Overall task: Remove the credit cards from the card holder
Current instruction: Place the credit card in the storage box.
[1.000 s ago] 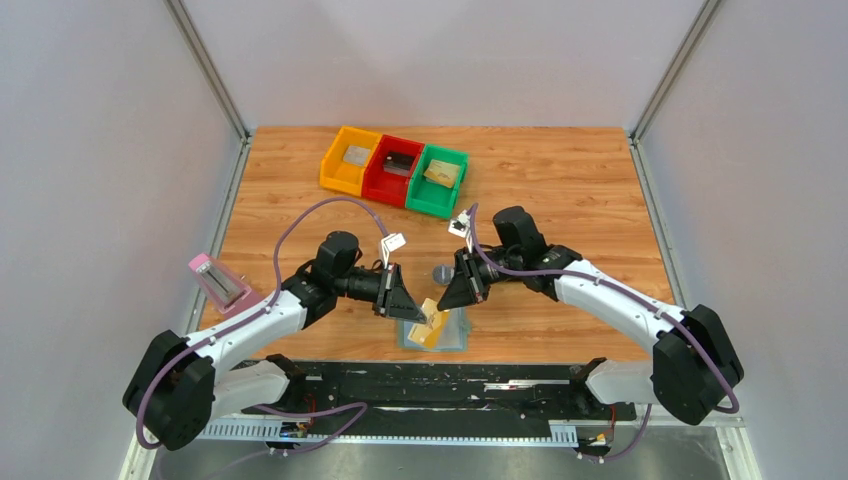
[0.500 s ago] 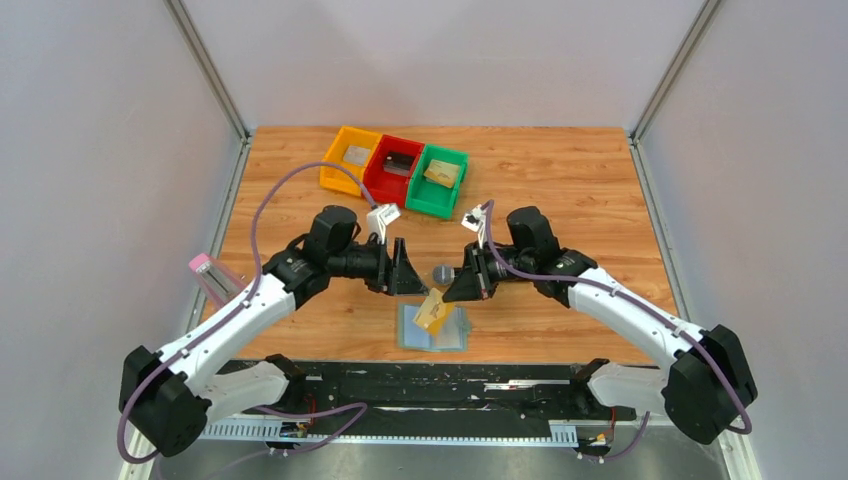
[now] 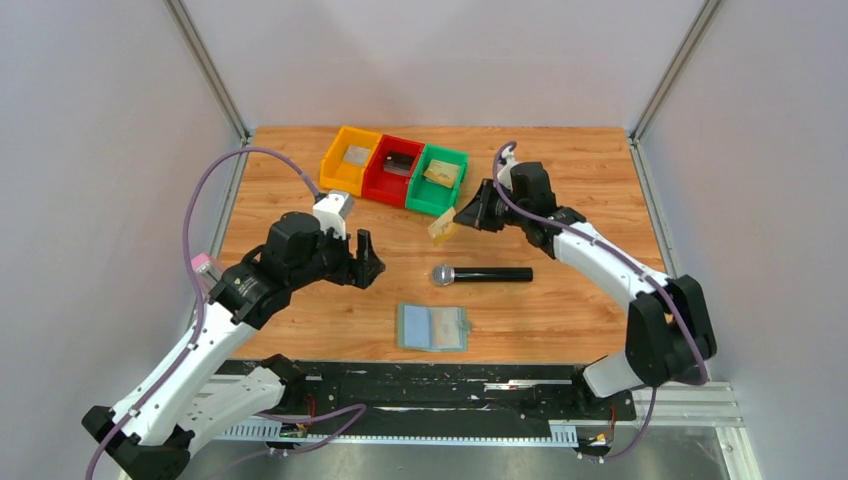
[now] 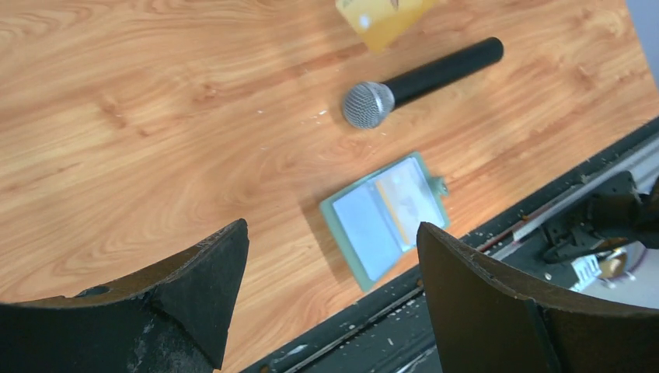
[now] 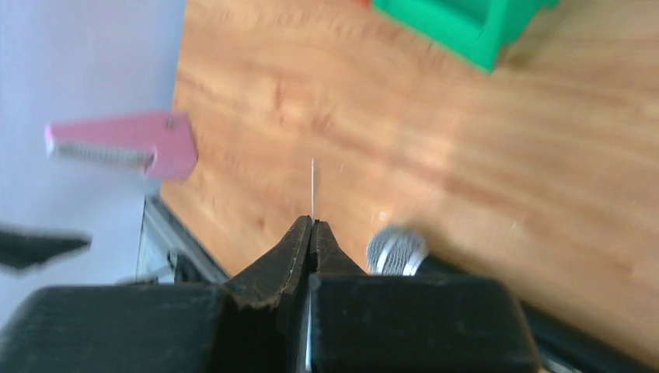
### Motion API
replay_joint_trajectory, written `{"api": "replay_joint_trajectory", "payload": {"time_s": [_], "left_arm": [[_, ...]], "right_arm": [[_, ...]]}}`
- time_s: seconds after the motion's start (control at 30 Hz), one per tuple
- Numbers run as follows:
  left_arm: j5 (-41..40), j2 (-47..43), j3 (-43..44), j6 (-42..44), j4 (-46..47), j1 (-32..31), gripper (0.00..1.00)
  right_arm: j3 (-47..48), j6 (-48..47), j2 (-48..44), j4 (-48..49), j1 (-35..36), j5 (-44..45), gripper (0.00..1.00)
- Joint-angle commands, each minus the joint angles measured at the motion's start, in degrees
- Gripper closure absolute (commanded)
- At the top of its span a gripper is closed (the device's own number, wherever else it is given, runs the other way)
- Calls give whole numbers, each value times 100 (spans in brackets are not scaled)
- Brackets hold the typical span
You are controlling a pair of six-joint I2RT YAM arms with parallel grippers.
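At six o'clock on the wood-grain tabletop (image 3: pixel 600 170) lies the flat blue-grey card holder (image 3: pixel 432 327). Right end effector (image 3: pixel 460 218) pinches a thin gold credit card (image 3: pixel 441 230); left end effector (image 3: pixel 370 257) gapes empty.

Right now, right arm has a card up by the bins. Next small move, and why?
Probably ease the right gripper forward over the green bin and open there. Its jaws are shut on the gold credit card, which hangs just short of the bin's near wall, and another gold-toned card already lies inside.
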Motion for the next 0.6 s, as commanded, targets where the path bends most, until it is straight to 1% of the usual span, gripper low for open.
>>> {"api": "replay_joint_trajectory", "payload": {"time_s": [0.0,0.07,0.13,0.3,0.43,0.57], "left_arm": [[-633,-247,-53,350,-202,-29,13],[-531,-266,-68,388,-261,-33,13],[-408,-288,-97,435,-294,-27,13],[-287,-355,-177,482,-284,-27,13],[-197,-361,-172,524,-286,-27,13],[-150,-412,-188,534,-283,-25,13]], "right_arm": [[797,897,776,849,-134,1291,100],[1129,1104,1202,1044,-162,1672,100],[1519,1276,1607,1227,-196,1805,100],[2365,1577,2587,1321,-260,2137,100],[2858,1740,3117,1365,-331,2204,100],[3045,1938,3418,1421,-397,2345,100]]}}
